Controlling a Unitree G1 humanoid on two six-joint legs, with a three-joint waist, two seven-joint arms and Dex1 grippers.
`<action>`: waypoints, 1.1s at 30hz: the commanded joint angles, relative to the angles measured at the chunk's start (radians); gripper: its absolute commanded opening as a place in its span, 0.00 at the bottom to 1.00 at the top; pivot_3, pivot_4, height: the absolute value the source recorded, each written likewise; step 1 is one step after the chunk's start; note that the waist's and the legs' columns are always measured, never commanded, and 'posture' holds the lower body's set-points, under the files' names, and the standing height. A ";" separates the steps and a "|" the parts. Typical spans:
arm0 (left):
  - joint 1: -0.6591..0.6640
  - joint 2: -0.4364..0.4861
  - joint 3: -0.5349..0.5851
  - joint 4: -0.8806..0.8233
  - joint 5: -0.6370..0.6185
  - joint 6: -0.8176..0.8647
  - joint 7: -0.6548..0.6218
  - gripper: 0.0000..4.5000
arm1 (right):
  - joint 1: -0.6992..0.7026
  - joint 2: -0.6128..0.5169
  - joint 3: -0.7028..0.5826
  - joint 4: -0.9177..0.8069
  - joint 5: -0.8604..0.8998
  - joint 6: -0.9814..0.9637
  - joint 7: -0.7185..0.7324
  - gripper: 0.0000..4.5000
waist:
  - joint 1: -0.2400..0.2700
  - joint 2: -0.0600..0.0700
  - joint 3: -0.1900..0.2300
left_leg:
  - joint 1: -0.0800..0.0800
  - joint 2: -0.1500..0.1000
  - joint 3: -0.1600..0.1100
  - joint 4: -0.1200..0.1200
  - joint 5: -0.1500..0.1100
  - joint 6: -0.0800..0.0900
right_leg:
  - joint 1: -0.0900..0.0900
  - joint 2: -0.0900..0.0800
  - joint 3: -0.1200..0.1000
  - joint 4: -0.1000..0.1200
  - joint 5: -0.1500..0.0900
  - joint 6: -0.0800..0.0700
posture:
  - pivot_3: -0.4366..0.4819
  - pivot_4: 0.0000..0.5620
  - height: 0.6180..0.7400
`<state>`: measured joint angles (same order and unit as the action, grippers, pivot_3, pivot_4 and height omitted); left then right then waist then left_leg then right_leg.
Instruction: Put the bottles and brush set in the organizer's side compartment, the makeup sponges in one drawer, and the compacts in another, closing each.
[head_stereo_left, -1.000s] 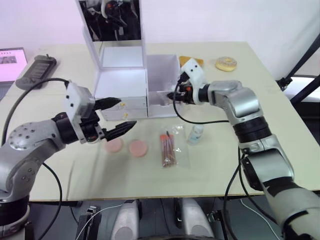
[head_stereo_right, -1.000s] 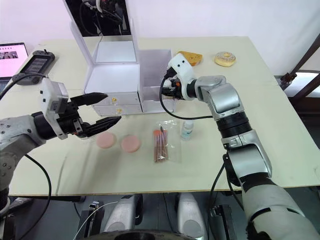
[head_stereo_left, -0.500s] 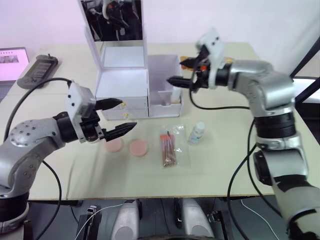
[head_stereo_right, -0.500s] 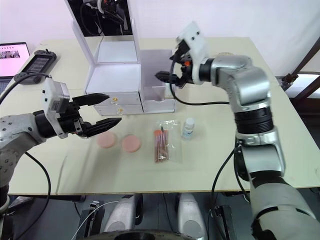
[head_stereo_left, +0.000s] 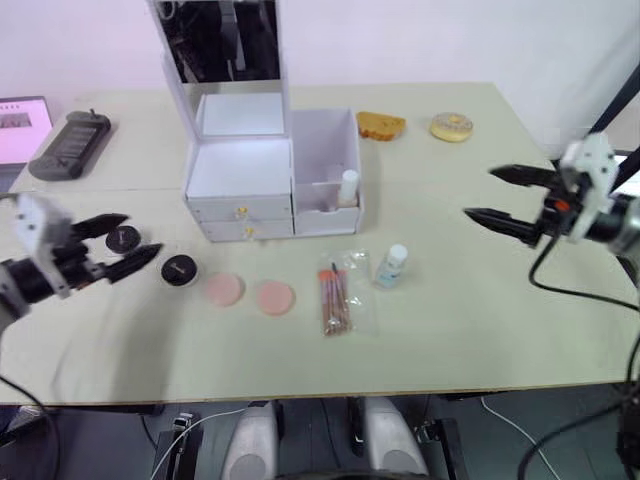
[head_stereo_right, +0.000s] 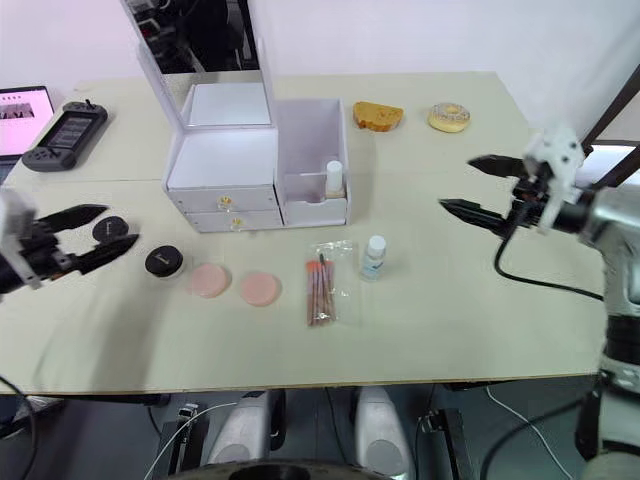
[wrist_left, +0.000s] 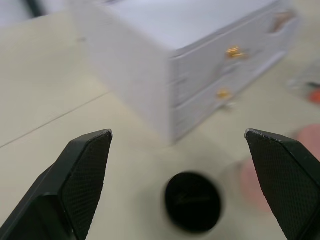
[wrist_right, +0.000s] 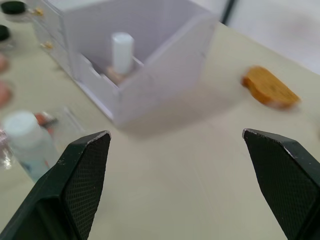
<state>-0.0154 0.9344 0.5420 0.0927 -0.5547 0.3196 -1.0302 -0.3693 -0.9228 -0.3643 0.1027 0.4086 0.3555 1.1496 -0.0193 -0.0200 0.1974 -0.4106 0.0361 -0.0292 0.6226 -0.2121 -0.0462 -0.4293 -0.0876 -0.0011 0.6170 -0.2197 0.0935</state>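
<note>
The white organizer (head_stereo_left: 245, 180) stands mid-table with its mirror lid up and both drawers shut. One white-capped bottle (head_stereo_left: 348, 187) stands in its side compartment (head_stereo_left: 328, 150). A second bottle (head_stereo_left: 393, 265) stands on the table beside the bagged brush set (head_stereo_left: 338, 297). Two pink makeup sponges (head_stereo_left: 224, 289) (head_stereo_left: 275, 296) lie in front of the drawers. Two black compacts (head_stereo_left: 123, 238) (head_stereo_left: 179, 270) lie to their left. My left gripper (head_stereo_left: 142, 233) is open and empty, hovering by the compacts. My right gripper (head_stereo_left: 478, 192) is open and empty, well to the right of the organizer.
A piece of bread (head_stereo_left: 381, 125) and a donut (head_stereo_left: 452, 127) lie at the back right. A dark handheld device (head_stereo_left: 68, 145) and a laptop corner (head_stereo_left: 20, 125) sit at the back left. Open tabletop lies between the right gripper and the loose bottle.
Both arms have drawn back outward. The right gripper left the side compartment, where a bottle now stands. The left gripper moved left, uncovering the two compacts.
</note>
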 joint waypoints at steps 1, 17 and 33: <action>0.053 0.040 0.072 0.118 0.050 -0.098 -0.061 1.00 | 0.060 -0.030 -0.081 0.049 -0.003 -0.083 0.009 0.99 | -0.002 0.000 0.000 | 0.000 0.000 0.001 0.000 0.000 0.000 | 0.000 0.000 0.000 -0.001 0.000 0.000 | 0.48 0.27 1.00; 0.010 0.080 0.088 0.166 0.035 -0.098 -0.095 1.00 | 0.165 -0.021 -0.087 0.062 0.045 -0.104 -0.003 0.99 | 0.003 0.000 0.000 | 0.000 0.002 0.003 -0.002 0.000 -0.001 | -0.002 -0.001 -0.001 -0.002 0.001 -0.001 | 0.48 0.27 1.00; -0.367 0.101 -0.278 -0.375 -0.176 0.319 -0.123 1.00 | 0.187 -0.040 0.053 -0.528 0.267 0.335 -0.127 0.99 | 0.002 0.000 0.000 | 0.001 0.004 0.003 0.000 0.000 0.000 | 0.000 0.001 0.000 -0.001 0.000 0.000 | 0.48 0.27 1.00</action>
<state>-0.3586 1.0232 0.2735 -0.2331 -0.6928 0.6056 -1.1514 -0.1599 -0.9617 -0.3158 -0.3671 0.6530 0.6781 1.0447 -0.0172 -0.0203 0.1972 -0.4096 0.0399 -0.0263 0.6226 -0.2124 -0.0465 -0.4292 -0.0860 -0.0012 0.6165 -0.2195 0.0937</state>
